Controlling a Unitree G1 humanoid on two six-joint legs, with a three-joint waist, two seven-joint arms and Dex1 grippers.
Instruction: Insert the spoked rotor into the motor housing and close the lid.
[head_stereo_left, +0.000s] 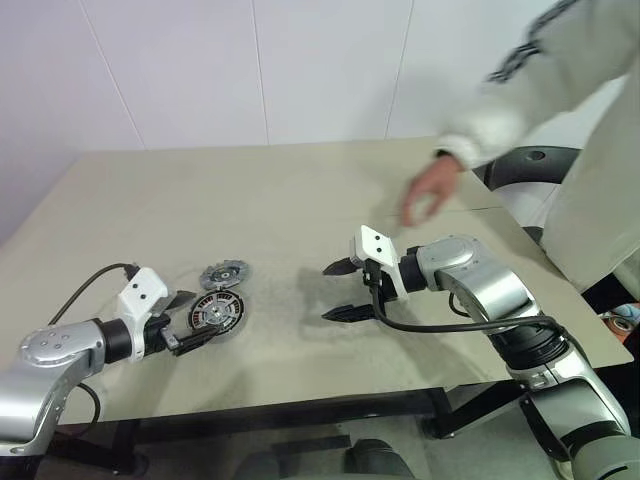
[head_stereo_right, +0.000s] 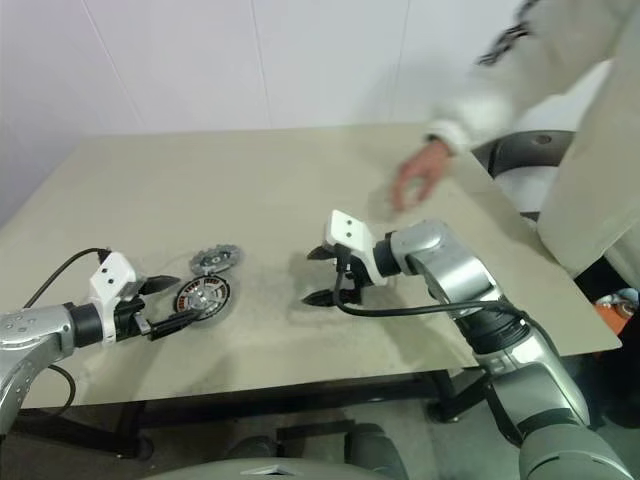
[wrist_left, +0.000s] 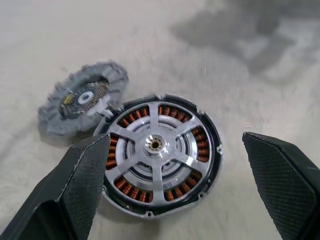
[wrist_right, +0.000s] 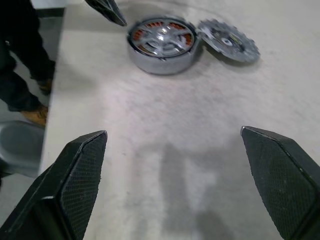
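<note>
Spoked rotor (wrist_left: 156, 146) sits seated inside the motor housing (wrist_left: 212, 165), its silver spokes lying over the ring of copper-brown windings, the assembly resting flat on the beige counter (head_stereo_left: 300, 200) toward the robot's left. Lid (wrist_left: 82, 102), grey with a notched edge, is off the housing: it lies just beside it on the far side, its near edge touching or overlapping the housing rim, slightly tilted. Left pincer (head_stereo_left: 185, 322) is open, its two black fingers (wrist_left: 82, 185) spread wide on either side of the housing, one close against the rim, the other standing clear; nothing is gripped. Right pincer (head_stereo_left: 342, 290) is likewise open and empty, held above bare counter well apart from the housing, to its right, fingers pointing toward it. A person's hand (head_stereo_left: 428, 192) hovers over the far right part of the counter, beyond the right pincer, sleeve (head_stereo_left: 520, 90) reaching in from the upper right.
</note>
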